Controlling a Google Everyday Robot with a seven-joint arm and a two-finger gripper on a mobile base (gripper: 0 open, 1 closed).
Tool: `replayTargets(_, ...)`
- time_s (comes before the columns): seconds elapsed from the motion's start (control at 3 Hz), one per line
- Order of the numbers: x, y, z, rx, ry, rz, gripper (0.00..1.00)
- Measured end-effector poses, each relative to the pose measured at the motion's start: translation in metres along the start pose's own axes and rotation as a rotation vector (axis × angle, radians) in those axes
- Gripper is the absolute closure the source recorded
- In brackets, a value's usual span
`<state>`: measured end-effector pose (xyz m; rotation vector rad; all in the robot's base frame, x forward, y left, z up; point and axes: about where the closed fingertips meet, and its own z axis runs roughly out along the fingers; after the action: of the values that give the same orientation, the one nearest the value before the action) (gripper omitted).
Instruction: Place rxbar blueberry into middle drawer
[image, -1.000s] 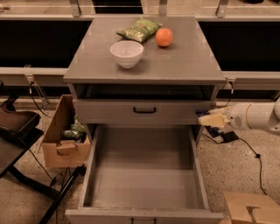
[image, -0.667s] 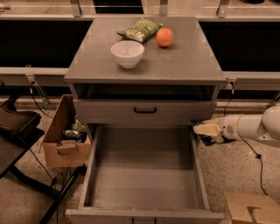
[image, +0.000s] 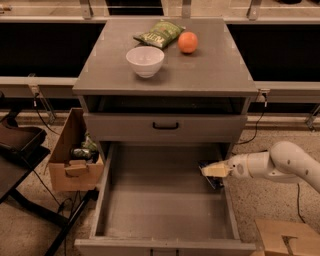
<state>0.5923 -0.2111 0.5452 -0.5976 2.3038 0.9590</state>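
Down at the right, the hand (image: 216, 170) reached over the right wall of the open middle drawer (image: 165, 212), pinching the rxbar blueberry (image: 214, 181) just inside it. On the tabletop (image: 215, 70) sat a white bowl (image: 145, 60), a green chip bag (image: 160, 34) and an orange (image: 188, 42).

Mostly matt, little gloss
Worktop (image: 210, 70) and middle drawer (image: 160, 200) look smooth, matt grey; bowl (image: 145, 60) glossy white; cardboard box (image: 67, 145) rough brown; end effector (image: 212, 170), at the drawer's right wall, smooth cream plastic.
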Motion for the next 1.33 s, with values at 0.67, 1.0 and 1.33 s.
replayTargets(0.67, 0.047, 0.019, 0.033, -0.015, 0.072, 0.053, 1.00)
replayTargets(1.0, 0.055, 0.022, 0.039, -0.002, 0.092, 0.052, 1.00)
replayTargets(1.33, 0.060, 0.024, 0.041, 0.007, 0.104, 0.052, 1.00)
